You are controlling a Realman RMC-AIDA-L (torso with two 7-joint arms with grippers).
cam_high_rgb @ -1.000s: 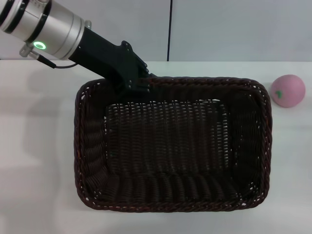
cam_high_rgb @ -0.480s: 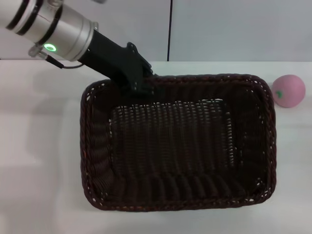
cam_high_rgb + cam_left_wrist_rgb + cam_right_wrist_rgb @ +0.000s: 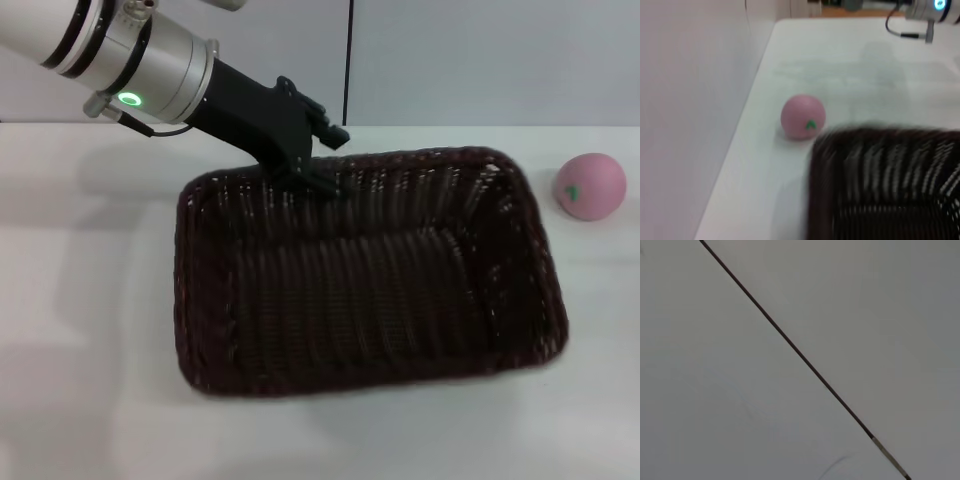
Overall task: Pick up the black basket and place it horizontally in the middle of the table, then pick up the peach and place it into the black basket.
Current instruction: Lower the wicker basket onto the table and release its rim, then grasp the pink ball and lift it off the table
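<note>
The black basket (image 3: 370,275) is a large dark woven basket on the white table (image 3: 90,300), near the middle, long side across. My left gripper (image 3: 318,168) is opening at its far rim just left of the middle with that side raised, so the basket tilts. The basket's corner also shows in the left wrist view (image 3: 885,190). The peach (image 3: 591,186), pink with a small green mark, sits on the table just beyond the basket's far right corner; it also shows in the left wrist view (image 3: 803,116). My right gripper is out of view.
A grey wall with a dark vertical seam (image 3: 348,60) runs along the table's far edge. Part of my right arm (image 3: 932,7) with a cable shows far off in the left wrist view. The right wrist view shows only wall.
My left gripper has moved right with the basket's far rim. The basket has shifted right and tilted. The peach has not moved.
</note>
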